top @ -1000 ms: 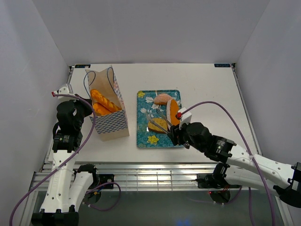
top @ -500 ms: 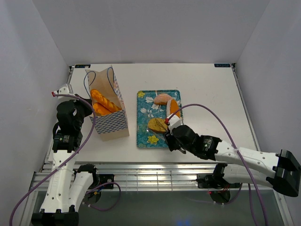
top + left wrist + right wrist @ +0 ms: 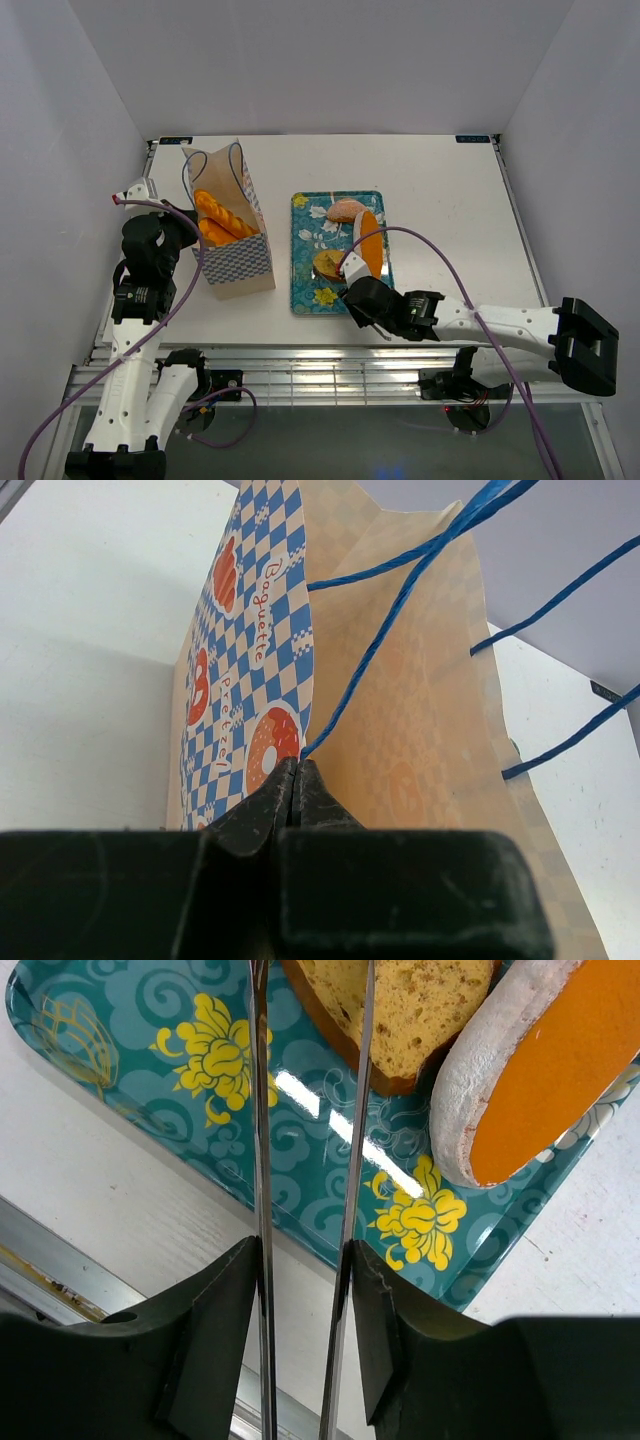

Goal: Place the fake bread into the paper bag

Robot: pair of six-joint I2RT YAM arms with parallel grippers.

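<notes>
While pinching the bag (image 3: 240, 265) rim with the left end effector (image 3: 297, 770), jaws closed on the paper, keep that mouth wide (two long rolls (image 3: 222, 216) already inside). Further right, on the tray (image 3: 308, 282), centre the part-open right end effector (image 3: 311, 990) over the tan slice (image 3: 420, 1010), metal tongs already gripped; bring both tong tips low about its edge, close clear of the orange slice (image 3: 560, 1070) just beside, then lift level.
</notes>
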